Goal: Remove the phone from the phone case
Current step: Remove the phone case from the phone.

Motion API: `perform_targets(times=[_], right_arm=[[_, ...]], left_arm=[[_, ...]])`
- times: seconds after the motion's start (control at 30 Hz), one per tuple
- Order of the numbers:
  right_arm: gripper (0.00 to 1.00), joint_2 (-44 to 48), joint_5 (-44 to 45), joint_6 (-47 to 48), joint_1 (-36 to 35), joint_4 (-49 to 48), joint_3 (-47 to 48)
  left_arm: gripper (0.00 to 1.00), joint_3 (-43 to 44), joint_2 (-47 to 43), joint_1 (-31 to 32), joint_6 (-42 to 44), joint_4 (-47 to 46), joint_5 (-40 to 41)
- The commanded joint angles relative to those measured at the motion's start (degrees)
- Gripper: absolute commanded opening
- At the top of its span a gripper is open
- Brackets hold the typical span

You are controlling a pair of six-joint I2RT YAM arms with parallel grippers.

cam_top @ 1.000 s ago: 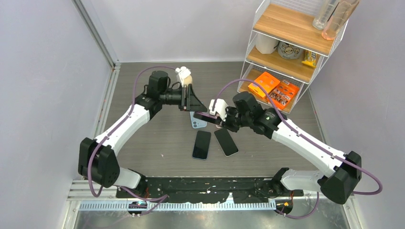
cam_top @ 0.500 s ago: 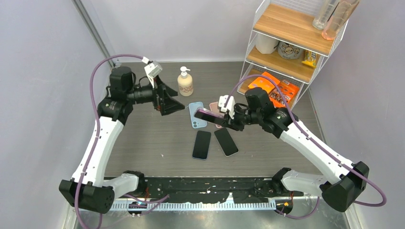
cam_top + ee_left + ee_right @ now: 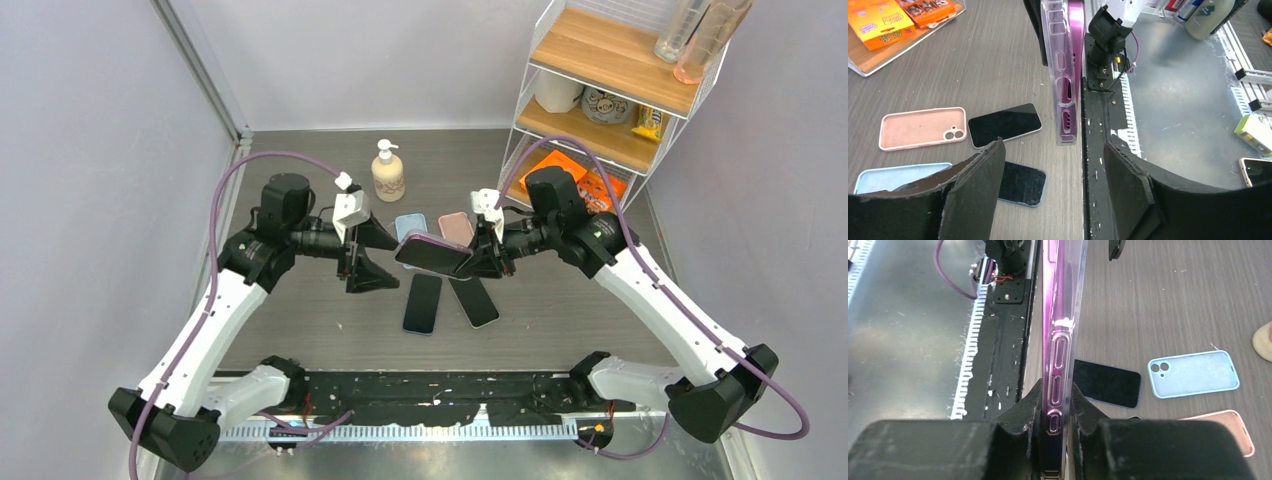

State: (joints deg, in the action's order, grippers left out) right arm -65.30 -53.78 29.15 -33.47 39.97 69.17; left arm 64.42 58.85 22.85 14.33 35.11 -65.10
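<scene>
Top view: the right gripper is pinched on one end of the phone, which is held off the table over its middle, dark screen up, purple rim showing. The left gripper is spread wide, and the phone's free end sits right at its mouth without touching. The left half of the table is bare wood, with open room toward the left edge. Under the phone lie two bare dark phones side by side. Just beyond them are the blue case and pink case, with the soap bottle near the far edge. The shelf rack fills the far right corner, close behind the right arm. Left wrist view: the left fingers are apart and the phone case shows edge-on in the gap. It is clear plastic with port and button cutouts, the purple phone is seated inside, and there is air on both sides. The table's near-edge rail runs just to the right of it. Right wrist view: the right pads are pressed on both faces of the cased phone at the side buttons. The phone runs away edge-on, with the near rail on one side and open wood on the other.
</scene>
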Motion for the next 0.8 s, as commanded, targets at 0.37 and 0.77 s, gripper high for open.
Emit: perform_targets(times=[0.37, 0.77], right_arm=[[0.05, 1.03, -7.87, -4.58, 1.74, -5.34, -0.33], [0.05, 0.9, -8.86, -5.12, 1.83, -6.92, -2.72]], left_arm=[[0.54, -0.56, -0.05, 5.2, -2.09, -10.53, 1.49], [0.0, 1.95, 2.2, 7.7, 22.78, 6.6, 0.17]])
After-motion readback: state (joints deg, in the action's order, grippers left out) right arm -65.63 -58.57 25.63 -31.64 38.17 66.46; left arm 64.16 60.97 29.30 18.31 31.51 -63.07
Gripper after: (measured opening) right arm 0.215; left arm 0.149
